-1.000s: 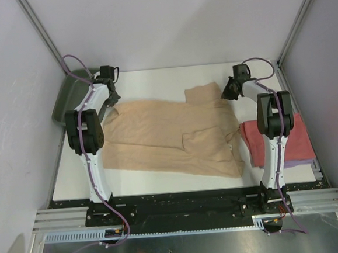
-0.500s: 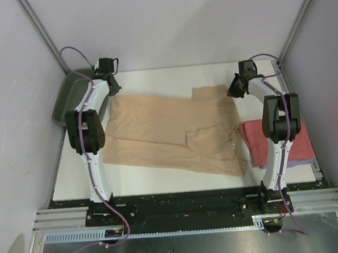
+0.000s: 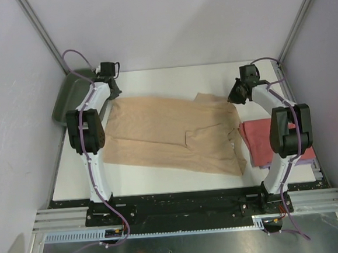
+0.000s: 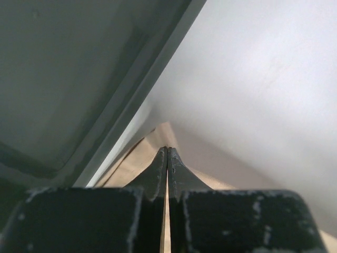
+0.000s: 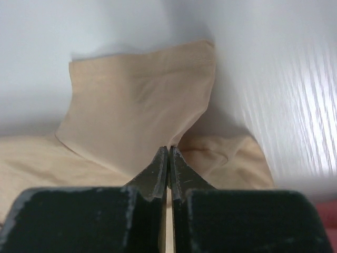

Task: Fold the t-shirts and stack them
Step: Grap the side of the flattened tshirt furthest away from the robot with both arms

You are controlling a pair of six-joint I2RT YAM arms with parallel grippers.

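- Tan cloth is pinched in both grips. The left fingers (image 4: 157, 171) are pressed flat together, with only a thin strip of the tan shirt (image 4: 134, 161) showing in the seam between them.
- The right fingers (image 5: 155, 171) are closed the same way, tip to tip, on a fold of the same shirt (image 5: 142, 100). A thin tan line runs between them.
- From above, the left fingers (image 3: 113, 90) sit at the shirt's far left corner, beside the green tray (image 3: 67, 99). The right fingers (image 3: 234, 95) sit at its far right, by a small flap.
- Only the overhead view shows the whole shirt (image 3: 170, 135). It lies spread across the middle of the white desk (image 3: 161, 177), wider than deep, mostly smooth, with wrinkles along its right edge.
- That view also shows the red shirt (image 3: 258, 140) at the desk's right edge, just beside the tan one and partly hidden by the right arm.
- The left wrist view adds the tray (image 4: 63, 79) wall rising close on the left, and the cloth drawn to a point at the fingertips.
- The right wrist view adds the flap hanging down beyond the tips, toward the desk (image 5: 295, 79), and a sliver of red (image 5: 330, 224) in the lower right corner.
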